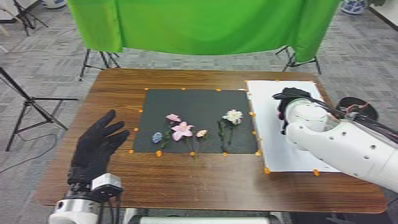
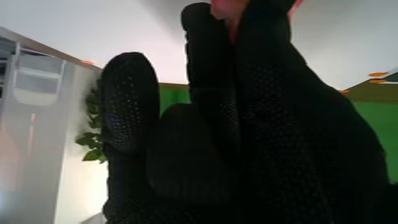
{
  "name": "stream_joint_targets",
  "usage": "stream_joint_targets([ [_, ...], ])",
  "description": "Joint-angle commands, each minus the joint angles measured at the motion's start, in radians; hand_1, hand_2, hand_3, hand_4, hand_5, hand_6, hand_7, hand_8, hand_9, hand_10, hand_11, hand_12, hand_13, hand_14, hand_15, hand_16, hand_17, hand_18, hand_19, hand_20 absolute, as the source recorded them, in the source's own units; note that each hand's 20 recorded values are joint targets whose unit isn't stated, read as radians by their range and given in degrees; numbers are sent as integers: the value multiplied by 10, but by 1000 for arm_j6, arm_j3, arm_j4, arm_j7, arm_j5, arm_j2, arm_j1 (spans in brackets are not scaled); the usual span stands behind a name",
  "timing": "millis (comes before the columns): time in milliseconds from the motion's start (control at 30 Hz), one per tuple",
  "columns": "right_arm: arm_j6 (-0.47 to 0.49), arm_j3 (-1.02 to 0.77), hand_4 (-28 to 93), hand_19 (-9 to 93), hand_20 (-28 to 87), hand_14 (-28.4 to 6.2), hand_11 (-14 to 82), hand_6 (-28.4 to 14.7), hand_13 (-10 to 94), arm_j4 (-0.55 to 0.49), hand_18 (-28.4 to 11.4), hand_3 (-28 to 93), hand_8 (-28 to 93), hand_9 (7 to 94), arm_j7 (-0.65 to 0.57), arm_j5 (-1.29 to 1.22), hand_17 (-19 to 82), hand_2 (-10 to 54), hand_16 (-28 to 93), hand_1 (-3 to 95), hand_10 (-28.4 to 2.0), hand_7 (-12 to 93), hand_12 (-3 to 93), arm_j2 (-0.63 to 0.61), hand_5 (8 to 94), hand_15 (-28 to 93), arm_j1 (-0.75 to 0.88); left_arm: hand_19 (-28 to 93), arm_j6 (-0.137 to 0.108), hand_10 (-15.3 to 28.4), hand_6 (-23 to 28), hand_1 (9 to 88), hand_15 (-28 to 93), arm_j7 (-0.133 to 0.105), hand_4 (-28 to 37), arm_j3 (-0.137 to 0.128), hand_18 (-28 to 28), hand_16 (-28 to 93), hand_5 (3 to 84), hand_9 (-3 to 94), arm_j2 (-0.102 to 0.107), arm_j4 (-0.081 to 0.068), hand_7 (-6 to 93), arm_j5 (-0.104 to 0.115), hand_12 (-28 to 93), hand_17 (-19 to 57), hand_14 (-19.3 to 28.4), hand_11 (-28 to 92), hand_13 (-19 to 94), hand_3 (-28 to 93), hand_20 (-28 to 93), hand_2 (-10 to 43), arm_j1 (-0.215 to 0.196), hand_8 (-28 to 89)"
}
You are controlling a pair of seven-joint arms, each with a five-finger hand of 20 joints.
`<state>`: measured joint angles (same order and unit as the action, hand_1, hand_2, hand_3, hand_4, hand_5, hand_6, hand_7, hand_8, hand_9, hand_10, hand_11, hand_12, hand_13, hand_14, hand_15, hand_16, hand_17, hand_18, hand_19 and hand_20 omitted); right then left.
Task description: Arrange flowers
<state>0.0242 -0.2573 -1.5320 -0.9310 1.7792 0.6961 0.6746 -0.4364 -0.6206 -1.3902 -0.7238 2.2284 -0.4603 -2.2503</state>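
A: Leftmost item, and reason for its position?

B: Left hand in a black fabric glove [image 1: 94, 145], left of the dark grey rectangular mat [image 1: 151, 102]. Fingers straight, lightly spread, holding nothing; presumably parked to leave the stems accessible.

A: On the mat?

B: 5 blooms, stems towards the robot: small blue bloom [image 1: 157, 137], small pink bloom [image 1: 172, 117], larger pink bloom [image 1: 182, 131], pale peach bloom [image 1: 201, 133], then, apart, white ruffled bloom [image 1: 233, 116]. Laid flat, probably as part of the arrangement.

A: Right of the mat?

B: White rectangular board [image 1: 280, 157], just beside it; likely the pick-up surface. Above that, right hand in a black fabric glove [image 1: 290, 94], fingers pressed together around a pink-red piece [image 2: 229, 9], probably a flower. Inference: a snug hold limits twisting during placement.
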Motion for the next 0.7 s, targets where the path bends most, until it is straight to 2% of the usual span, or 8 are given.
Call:
stream_joint_targets([
  [33,-102,2,-282,932,-72,-5,68,35,874,-58,-102,707,19,913,5,15,572,-95,184,608,-66,340,304,-52,736,825,-27,448,-14,180,89,307,645,-16,-217,-3,191,-138,367,317,18,9,128,28,114,-100,244,333,225,662,153,76,-30,-92],
  [100,-106,-14,-282,932,-65,-6,67,35,876,-93,-103,710,18,916,1,14,570,-95,184,607,-66,339,306,-59,738,825,-28,448,-18,180,89,306,644,-16,-217,-11,191,-138,367,318,13,14,128,22,113,-100,245,333,225,662,153,75,-42,-92],
  [267,-84,-74,-282,932,-37,-9,68,31,880,-208,-109,714,20,921,8,-7,565,-95,187,608,-69,334,311,-77,747,823,4,448,-36,179,90,306,644,-30,-217,-26,191,-138,367,318,21,28,127,35,113,-100,245,333,224,662,152,75,-70,-92],
  [433,-57,-180,-279,932,-12,-13,68,29,883,-328,-114,717,29,924,27,-28,562,-95,187,607,-71,329,312,-60,749,823,131,447,-49,180,89,307,644,-53,-217,-40,191,-137,367,317,34,36,127,53,113,-100,244,333,225,662,152,75,-92,-91],
  [500,-37,-195,-278,932,-7,-13,68,28,883,-347,-116,716,32,925,34,-32,561,-95,187,607,-72,328,311,-35,750,823,163,447,-51,179,89,307,644,-52,-217,-44,191,-137,367,318,31,38,127,52,113,-100,245,333,225,662,152,75,-98,-91],
  [533,-40,-195,-277,932,-5,-13,69,27,883,-354,-116,717,34,925,32,-34,561,-95,187,607,-72,327,312,-25,751,823,177,447,-45,179,89,306,644,-37,-217,-48,191,-137,367,318,24,37,127,44,113,-100,245,333,225,662,152,74,-95,-92],
  [567,-32,-188,-276,932,-3,-14,68,26,883,-354,-117,717,35,926,36,-33,560,-95,187,606,-72,326,311,-14,751,823,180,447,-50,180,89,306,644,-48,-217,-42,191,-137,367,318,31,38,127,52,113,-101,245,333,225,663,152,75,-93,-92],
  [700,-16,-198,-273,932,10,-14,70,25,884,-380,-121,715,39,926,35,-29,558,-95,187,607,-73,321,314,7,751,825,231,447,-50,180,90,306,645,-41,-216,-43,191,-137,367,318,31,39,126,45,113,-100,245,332,225,663,152,74,-89,-92],
])
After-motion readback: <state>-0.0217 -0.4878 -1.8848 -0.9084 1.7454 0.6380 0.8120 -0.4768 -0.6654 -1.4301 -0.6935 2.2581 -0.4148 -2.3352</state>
